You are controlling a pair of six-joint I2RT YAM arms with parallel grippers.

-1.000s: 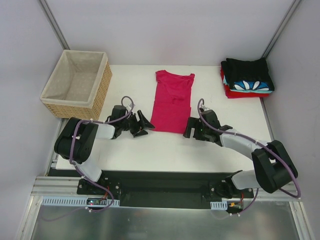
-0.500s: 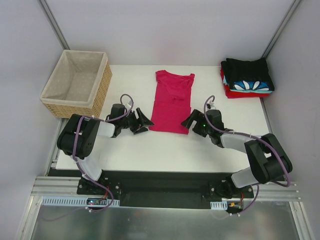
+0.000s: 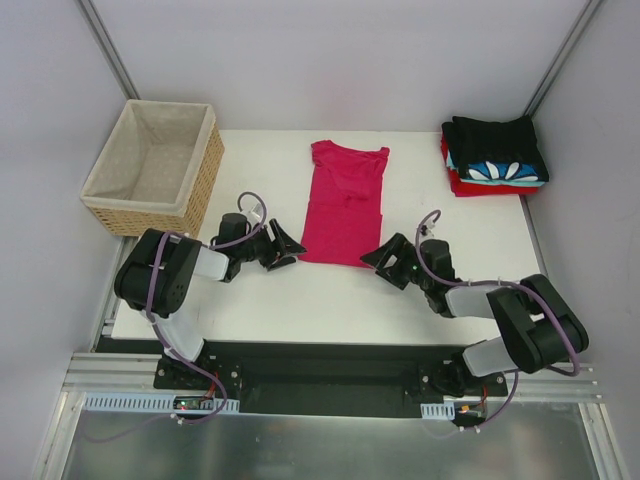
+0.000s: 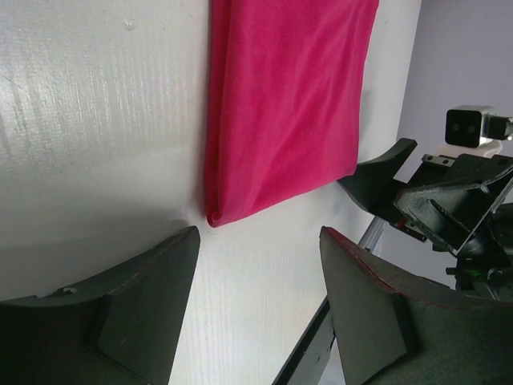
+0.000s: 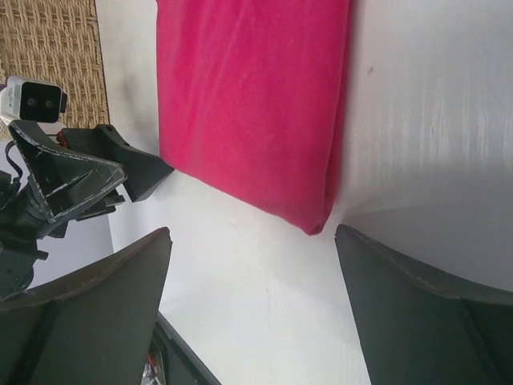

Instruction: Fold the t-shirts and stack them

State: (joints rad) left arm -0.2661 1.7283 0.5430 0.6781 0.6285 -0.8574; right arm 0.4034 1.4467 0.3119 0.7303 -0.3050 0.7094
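Observation:
A crimson-pink t-shirt (image 3: 343,200) lies on the white table (image 3: 300,295), folded lengthwise into a narrow strip, collar at the far end. My left gripper (image 3: 290,248) is open, low at the strip's near left corner, with nothing between its fingers. The left wrist view shows that corner (image 4: 212,216) just ahead of the open left gripper (image 4: 258,234). My right gripper (image 3: 378,262) is open beside the near right corner. In the right wrist view the shirt (image 5: 248,104) ends just ahead of the empty right gripper (image 5: 252,233). A stack of folded t-shirts (image 3: 495,155), black on top, sits at the far right.
A woven wicker basket (image 3: 150,165) with beige lining stands at the far left, on the table. The table's near edge runs well behind both grippers. Grey walls enclose the scene.
My right gripper has turned toward the shirt's near right corner, its jaws slightly narrower. The left gripper edged closer to the near left corner. The shirt has not moved.

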